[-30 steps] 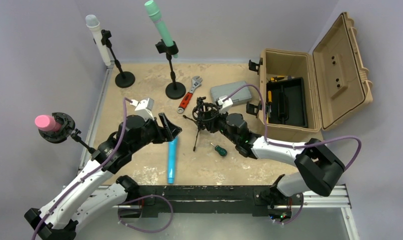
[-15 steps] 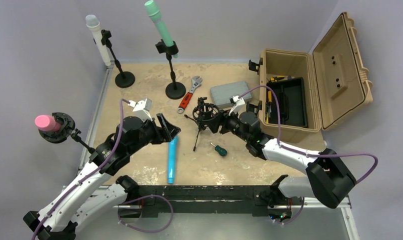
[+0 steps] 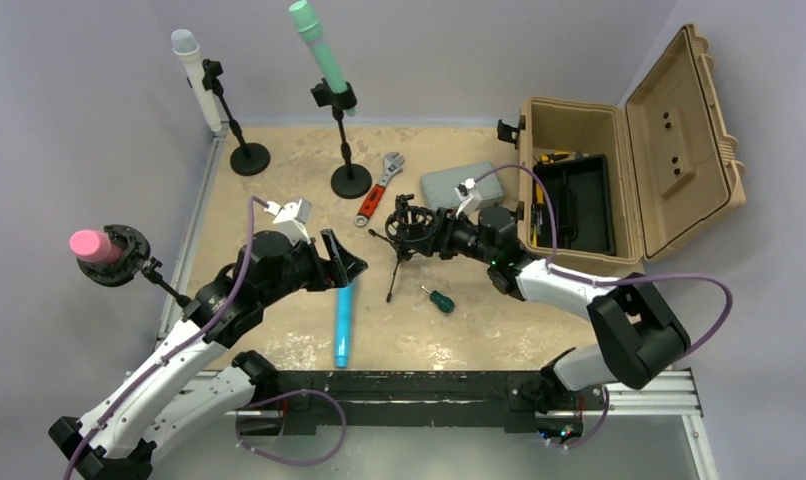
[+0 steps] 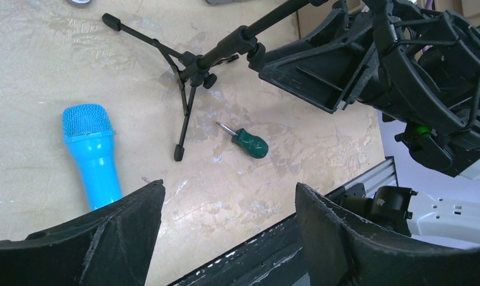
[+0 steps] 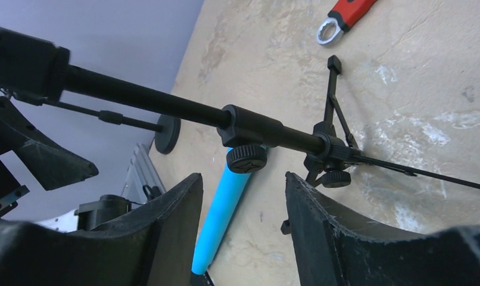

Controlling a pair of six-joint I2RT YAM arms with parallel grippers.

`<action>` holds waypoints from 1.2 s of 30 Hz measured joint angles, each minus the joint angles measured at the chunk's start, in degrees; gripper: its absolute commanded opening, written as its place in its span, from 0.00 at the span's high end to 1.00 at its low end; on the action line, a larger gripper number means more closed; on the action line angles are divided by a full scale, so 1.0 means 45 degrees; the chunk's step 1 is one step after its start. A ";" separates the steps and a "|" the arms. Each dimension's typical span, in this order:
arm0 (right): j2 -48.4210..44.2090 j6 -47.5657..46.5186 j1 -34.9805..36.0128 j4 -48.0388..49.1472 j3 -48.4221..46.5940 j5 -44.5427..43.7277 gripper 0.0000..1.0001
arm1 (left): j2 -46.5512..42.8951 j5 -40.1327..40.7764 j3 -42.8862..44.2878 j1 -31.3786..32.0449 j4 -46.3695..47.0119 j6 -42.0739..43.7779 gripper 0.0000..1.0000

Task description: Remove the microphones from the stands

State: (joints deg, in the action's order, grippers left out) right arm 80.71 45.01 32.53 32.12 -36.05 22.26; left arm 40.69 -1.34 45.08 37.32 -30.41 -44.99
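Note:
A blue microphone (image 3: 344,320) lies flat on the table, apart from the stand; it also shows in the left wrist view (image 4: 92,149) and the right wrist view (image 5: 226,202). A black tripod stand (image 3: 397,255) is upright, its empty shock mount (image 3: 409,220) at the top. My left gripper (image 3: 344,258) is open and empty above the microphone's head (image 4: 228,186). My right gripper (image 3: 431,236) is open beside the shock mount. The stand's pole (image 5: 267,132) crosses just beyond its fingertips (image 5: 242,176), and I cannot tell if they touch.
A green screwdriver (image 3: 439,300) lies by the tripod legs. A red wrench (image 3: 381,188) and a grey case (image 3: 461,185) lie behind. An open tan toolbox (image 3: 569,262) stands right. White (image 3: 194,85), green (image 3: 324,55) and pink (image 3: 94,245) microphones sit in other stands.
My right arm has turned its gripper, which still points left at the shock mount. The left arm, stand and microphone have barely moved.

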 measured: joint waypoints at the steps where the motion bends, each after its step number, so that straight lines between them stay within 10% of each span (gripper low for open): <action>1: 0.0189 0.0097 0.0000 0.0058 -0.0049 0.0117 0.48 | -0.0019 -0.0034 0.0000 0.0000 -0.0058 0.0000 0.21; 12: 0.1141 0.0369 -0.0155 0.0311 -0.0699 0.0311 0.63 | -0.0408 -0.0078 0.0034 0.0000 -0.0520 0.0049 0.21; 19: 0.1195 -0.0447 -0.0131 0.0185 -0.1010 -0.0053 1.00 | -0.0427 -0.0078 0.0039 0.0000 -0.0607 0.0049 0.21; 36: 0.0928 -0.5901 0.3895 -0.0991 -0.1773 -0.8417 0.99 | -0.0607 0.0083 0.0039 0.0000 -0.0729 0.0053 0.21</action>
State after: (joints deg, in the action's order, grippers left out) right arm 84.88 18.46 50.06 27.66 -44.03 -15.62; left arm 37.95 -0.97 45.25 37.32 -33.69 -44.75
